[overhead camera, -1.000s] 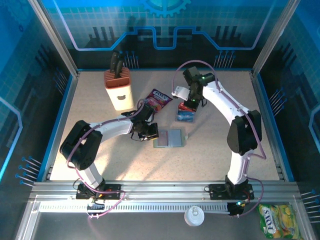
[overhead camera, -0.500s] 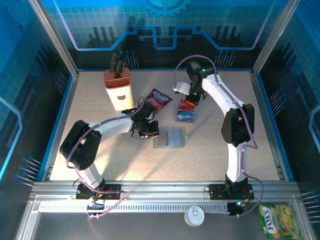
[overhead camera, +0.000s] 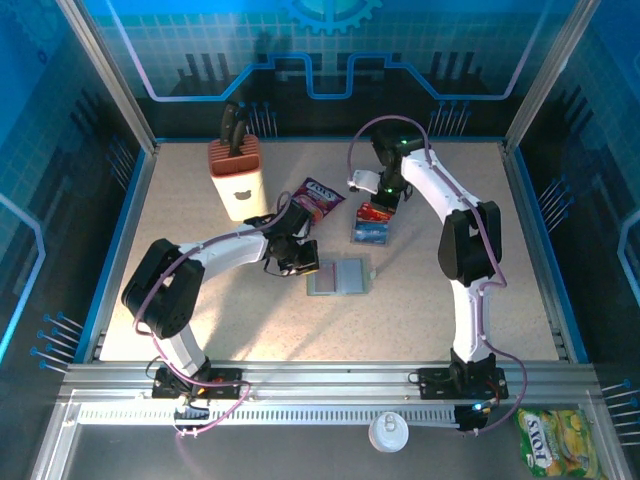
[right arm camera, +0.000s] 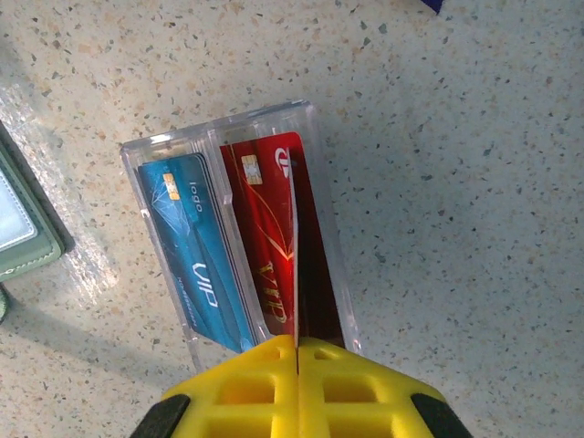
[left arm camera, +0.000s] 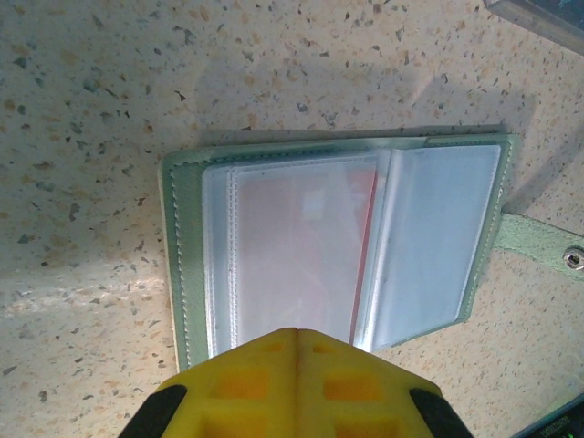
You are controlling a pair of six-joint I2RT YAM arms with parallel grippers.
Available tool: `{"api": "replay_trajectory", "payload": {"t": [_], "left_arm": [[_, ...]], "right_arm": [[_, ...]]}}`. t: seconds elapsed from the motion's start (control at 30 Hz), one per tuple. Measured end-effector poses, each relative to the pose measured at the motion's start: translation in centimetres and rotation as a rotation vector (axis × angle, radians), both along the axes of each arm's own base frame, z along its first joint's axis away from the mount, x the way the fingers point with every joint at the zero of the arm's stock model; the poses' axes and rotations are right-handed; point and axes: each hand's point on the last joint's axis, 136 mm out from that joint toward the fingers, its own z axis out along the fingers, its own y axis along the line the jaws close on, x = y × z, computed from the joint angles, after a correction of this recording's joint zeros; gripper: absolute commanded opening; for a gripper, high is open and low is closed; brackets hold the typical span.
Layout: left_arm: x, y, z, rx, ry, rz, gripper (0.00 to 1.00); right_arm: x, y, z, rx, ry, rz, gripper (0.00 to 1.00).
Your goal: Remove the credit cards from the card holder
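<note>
The card holder [overhead camera: 341,277] lies open on the table, grey-green with clear sleeves. In the left wrist view a reddish card [left arm camera: 301,246] shows through the left sleeve of the card holder [left arm camera: 181,255]. My left gripper [overhead camera: 303,265] is shut and empty, its tips [left arm camera: 297,333] over the holder's near edge. My right gripper [overhead camera: 384,204] is shut on a red credit card [right arm camera: 269,233], held on edge in the right slot of a clear tray [right arm camera: 265,117]. A blue credit card [right arm camera: 196,255] lies in the tray's left slot.
A pink-purple snack packet [overhead camera: 318,197] lies just behind the left gripper. A knife block [overhead camera: 235,178] stands at the back left. The holder's strap with a snap [left arm camera: 547,248] sticks out to its right. Raised blue edges frame the table.
The right arm's elbow has swung inward and more upright while its gripper stays over the tray with the red card. The left gripper has barely shifted.
</note>
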Motion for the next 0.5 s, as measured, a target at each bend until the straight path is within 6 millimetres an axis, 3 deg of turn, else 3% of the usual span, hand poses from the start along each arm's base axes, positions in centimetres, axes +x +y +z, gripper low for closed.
{"api": "replay_trajectory", "payload": {"t": [0.1, 0.5], "left_arm": [[0.0, 0.0, 0.0, 0.0, -0.001, -0.001, 0.0], [0.0, 0.0, 0.0, 0.0, -0.001, -0.001, 0.0]], "right_arm": [[0.0, 0.0, -0.1, -0.001, 0.001, -0.001, 0.13], [1.6, -0.3, 0.2, -0.005, -0.057, -0.103, 0.2]]}}
